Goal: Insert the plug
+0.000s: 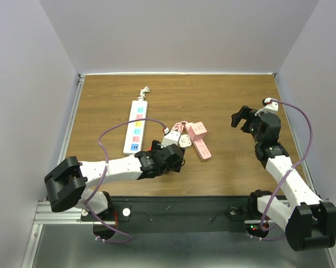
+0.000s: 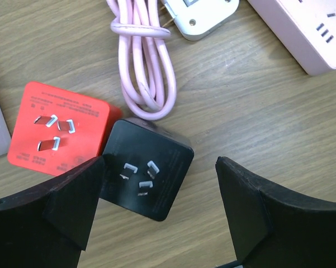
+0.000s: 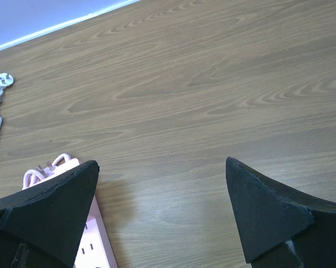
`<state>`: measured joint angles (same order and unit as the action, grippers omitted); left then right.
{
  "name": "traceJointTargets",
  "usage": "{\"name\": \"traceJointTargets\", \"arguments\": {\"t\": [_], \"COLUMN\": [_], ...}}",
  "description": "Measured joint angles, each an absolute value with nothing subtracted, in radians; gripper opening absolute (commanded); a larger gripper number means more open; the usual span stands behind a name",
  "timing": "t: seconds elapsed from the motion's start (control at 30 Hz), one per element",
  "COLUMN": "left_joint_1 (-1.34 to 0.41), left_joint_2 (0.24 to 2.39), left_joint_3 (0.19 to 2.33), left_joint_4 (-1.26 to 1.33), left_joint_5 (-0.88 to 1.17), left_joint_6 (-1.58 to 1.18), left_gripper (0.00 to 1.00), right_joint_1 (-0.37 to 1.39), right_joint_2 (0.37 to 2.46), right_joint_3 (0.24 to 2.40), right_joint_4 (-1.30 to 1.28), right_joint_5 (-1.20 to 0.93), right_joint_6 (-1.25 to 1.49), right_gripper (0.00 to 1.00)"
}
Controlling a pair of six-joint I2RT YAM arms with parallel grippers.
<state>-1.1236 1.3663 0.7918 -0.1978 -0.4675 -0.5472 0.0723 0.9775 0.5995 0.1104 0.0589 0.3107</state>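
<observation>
The white power strip [image 1: 136, 125] lies on the wooden table [image 1: 223, 95] well to the left of the pink power strip [image 1: 201, 147], with its own cord bundled at its far end.

Nearer the pink power strip, but still on its left, an orange plug [image 2: 58, 134] rests on its back with three prongs up. Touching the orange plug's corner, on the side toward the pink power strip, lies the black plug [image 2: 147, 176]. It is also prongs up, flat on the wood and plugged into nothing.

The left gripper [image 2: 161, 178] hangs low over the black plug with its jaws spread wide and gripping nothing. One finger [image 2: 72, 206] sits at the plug's edge on the orange plug's side. The other finger stands clearly apart from it on the side toward the pink power strip.

Beyond the black plug, a coiled pink cord [image 2: 145, 67] lies between it and a white plug [image 2: 204, 17]. The white plug sits just beside the pink power strip, and the strip's socket face points up.

Well to the right of the pink power strip, the right gripper [image 1: 243, 120] is raised above bare wood. Its jaws are fully spread and nothing is between them. In the right wrist view, the pink power strip's end shows behind one finger [image 3: 50, 206].
</observation>
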Motion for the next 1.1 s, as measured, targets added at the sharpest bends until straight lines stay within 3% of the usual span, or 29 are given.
{"name": "traceJointTargets", "arguments": {"t": [0.6, 0.73, 0.77, 0.83, 0.9, 0.93, 1.1], "left_joint_1": [-1.097, -1.097, -1.097, -1.097, -1.097, -1.097, -1.095], "left_joint_2": [1.365, 1.365, 1.365, 1.365, 1.366, 1.366, 1.364], "left_joint_3": [0.717, 0.705, 0.703, 0.701, 0.7, 0.699, 0.696], "left_joint_4": [-0.155, -0.13, -0.122, -0.109, -0.096, -0.092, -0.07], "left_joint_5": [-0.466, -0.445, -0.44, -0.431, -0.418, -0.411, -0.369], "left_joint_6": [-0.538, -0.52, -0.514, -0.498, -0.485, -0.478, -0.443], "left_gripper": [0.9, 0.77, 0.65, 0.52, 0.27, 0.01, 0.0], "right_joint_1": [0.072, 0.072, 0.072, 0.072, 0.072, 0.072, 0.072], "right_joint_2": [0.991, 0.994, 0.997, 1.004, 1.01, 1.011, 1.021], "right_joint_3": [0.599, 0.6, 0.602, 0.606, 0.615, 0.62, 0.704], "right_joint_4": [0.103, 0.104, 0.103, 0.101, 0.094, 0.089, 0.009], "right_joint_5": [0.038, 0.033, 0.031, 0.026, 0.02, 0.009, -0.081], "right_joint_6": [0.311, 0.311, 0.311, 0.311, 0.311, 0.311, 0.332], "right_gripper": [1.0, 1.0, 1.0, 1.0, 1.0, 1.0, 1.0]}}
